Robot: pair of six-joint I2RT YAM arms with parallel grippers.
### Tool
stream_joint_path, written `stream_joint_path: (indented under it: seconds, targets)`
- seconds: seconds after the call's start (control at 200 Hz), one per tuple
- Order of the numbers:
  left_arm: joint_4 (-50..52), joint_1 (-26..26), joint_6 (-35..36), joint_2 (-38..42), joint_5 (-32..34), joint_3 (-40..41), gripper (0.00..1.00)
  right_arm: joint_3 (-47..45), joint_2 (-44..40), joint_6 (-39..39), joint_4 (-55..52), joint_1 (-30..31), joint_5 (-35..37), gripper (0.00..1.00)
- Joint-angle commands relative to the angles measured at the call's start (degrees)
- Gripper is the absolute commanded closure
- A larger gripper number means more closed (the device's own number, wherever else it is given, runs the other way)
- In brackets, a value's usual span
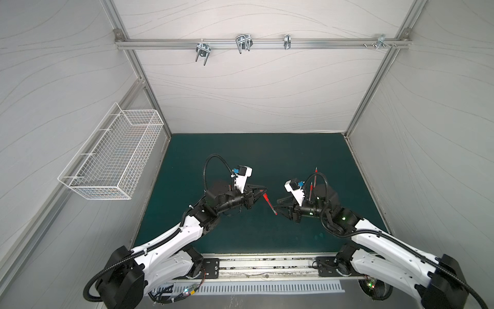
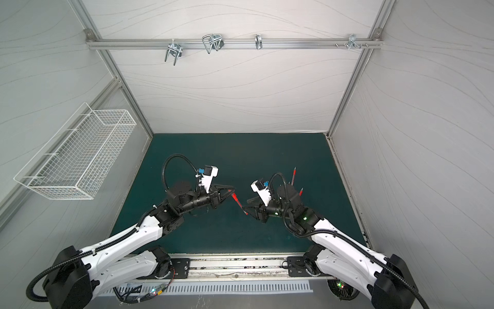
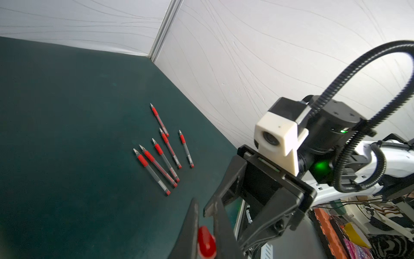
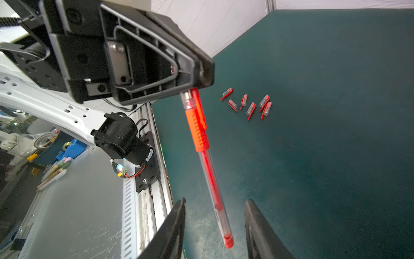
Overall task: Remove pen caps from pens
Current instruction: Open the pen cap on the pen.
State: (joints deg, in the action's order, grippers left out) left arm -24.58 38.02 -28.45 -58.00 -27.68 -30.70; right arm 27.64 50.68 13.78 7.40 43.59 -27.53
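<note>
Clamped tight in the left fingers (image 4: pixel 192 67): the short red clipped plastic cap (image 4: pixel 197 105) of a slim translucent grey stick pen (image 4: pixel 211 175), slanting above the dark green tabletop (image 4: pixel 336 157). Flanked at its red end plug (image 4: pixel 228 242) by the parted right fingers (image 4: pixel 177 224) (no contact). Six loose caps (image 4: pixel 251 108) lying beyond.

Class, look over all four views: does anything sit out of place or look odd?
One pen hangs slanted above the mat, held only at its cap by the left gripper; the right gripper has its jaws open beside it, not touching. Nothing else stands out.
</note>
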Motion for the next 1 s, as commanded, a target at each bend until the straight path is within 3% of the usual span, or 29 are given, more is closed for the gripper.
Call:
stream_joint_path:
  seconds: [0.0,0.24,0.435,0.86,0.995]
  targets:
    - [-5.7,-0.1,-0.5,-0.9,-2.3,0.1,0.99,-1.2,0.9,4.0,10.0,-0.3,-4.0,0.55]
    - [-8.8,0.0,-1.5,-3.6,-5.3,-0.1,0.99,-2.9,5.0,6.6,19.1,-0.1,-5.9,0.53]
    - [-9.0,0.3,-1.3,-3.9,-6.2,-0.2,1.00,-3.3,6.5,6.5,21.8,0.0,-6.2,0.57]
    - [-9.6,0.7,-1.3,-4.6,-7.6,-0.6,1.00,-3.4,7.1,5.7,23.1,0.3,-7.6,0.86]
    - [-9.4,0.8,-1.3,-4.4,-7.1,-0.6,0.92,-3.7,6.6,5.6,23.0,0.3,-7.1,0.98]
